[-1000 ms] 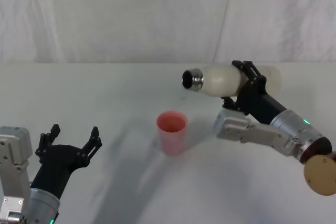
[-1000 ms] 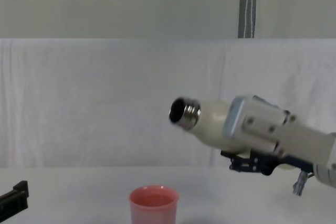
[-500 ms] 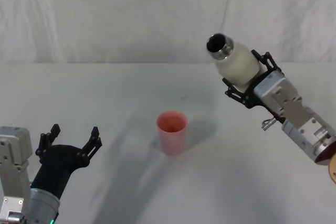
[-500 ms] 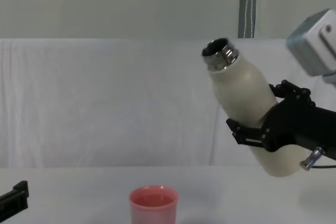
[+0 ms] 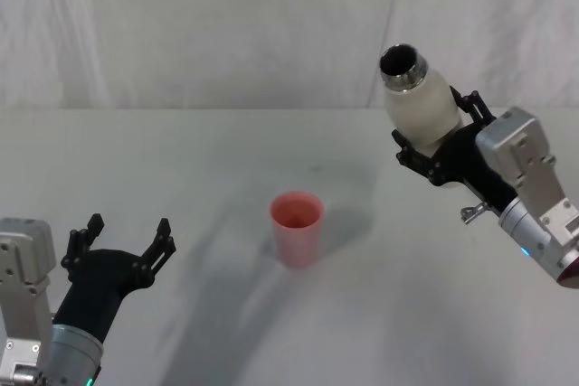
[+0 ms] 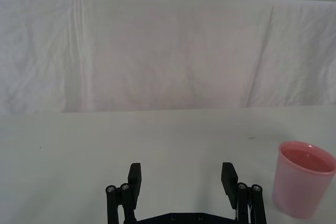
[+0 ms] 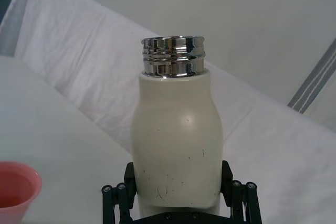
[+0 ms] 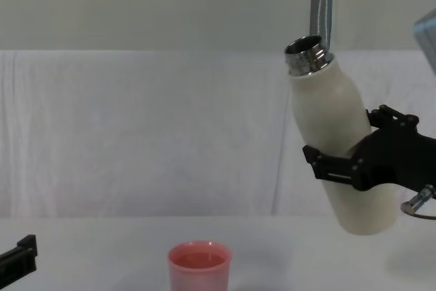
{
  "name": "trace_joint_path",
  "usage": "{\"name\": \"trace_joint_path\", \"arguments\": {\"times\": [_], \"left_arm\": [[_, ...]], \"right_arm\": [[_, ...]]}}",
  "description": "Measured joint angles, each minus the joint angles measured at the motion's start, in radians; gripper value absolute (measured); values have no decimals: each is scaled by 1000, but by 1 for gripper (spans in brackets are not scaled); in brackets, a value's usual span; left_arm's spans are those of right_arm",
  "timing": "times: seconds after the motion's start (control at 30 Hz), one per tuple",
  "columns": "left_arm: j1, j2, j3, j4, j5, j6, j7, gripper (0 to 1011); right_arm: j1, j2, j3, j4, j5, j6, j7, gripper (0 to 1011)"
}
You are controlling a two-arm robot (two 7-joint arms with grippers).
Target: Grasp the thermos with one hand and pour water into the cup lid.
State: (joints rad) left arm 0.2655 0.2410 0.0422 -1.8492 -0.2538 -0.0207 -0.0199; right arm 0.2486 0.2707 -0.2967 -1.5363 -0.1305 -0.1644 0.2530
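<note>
From the head view, the right hand [image 5: 441,153] is clamped round the lower body of the thermos [image 5: 420,103], held in the air off to the right of the cup lid [image 5: 297,228], nearly upright with its open steel neck leaning a little toward the cup; the left hand [image 5: 124,243] sits parked low at the near left, fingers spread wide with nothing between them. In the left wrist view the pink cup lid [image 6: 305,178] stands on the counter [image 6: 105,140] just off to one side of those open fingers, with what looks like liquid inside. The right wrist view shows the thermos [image 7: 176,145] speckled and scuffed, gripped on both sides. From the chest view the thermos [image 8: 340,148] hangs clear above the counter, well apart from the cup lid [image 8: 199,266]. I'd worry that any tilt from here would spill onto the counter, since the neck is not over the cup. The counter is plain white, and a creased white cloth hangs behind it.
</note>
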Motion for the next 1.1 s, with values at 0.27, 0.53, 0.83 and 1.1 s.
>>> {"name": "trace_joint_path", "arguments": {"times": [0.27, 0.53, 0.83, 1.1], "left_arm": [[0, 0, 0, 0, 0, 0, 0, 1001], [0, 0, 0, 0, 0, 0, 0, 1001], [0, 0, 0, 0, 0, 0, 0, 1001], [0, 0, 0, 0, 0, 0, 0, 1001]], "right_arm": [[-23, -10, 46, -7, 145, 18, 49, 953], [-54, -17, 86, -18, 280, 35, 73, 953], [-72, -7, 101, -24, 343, 48, 76, 953], [-86, -13, 120, -18, 408, 51, 73, 953]]}}
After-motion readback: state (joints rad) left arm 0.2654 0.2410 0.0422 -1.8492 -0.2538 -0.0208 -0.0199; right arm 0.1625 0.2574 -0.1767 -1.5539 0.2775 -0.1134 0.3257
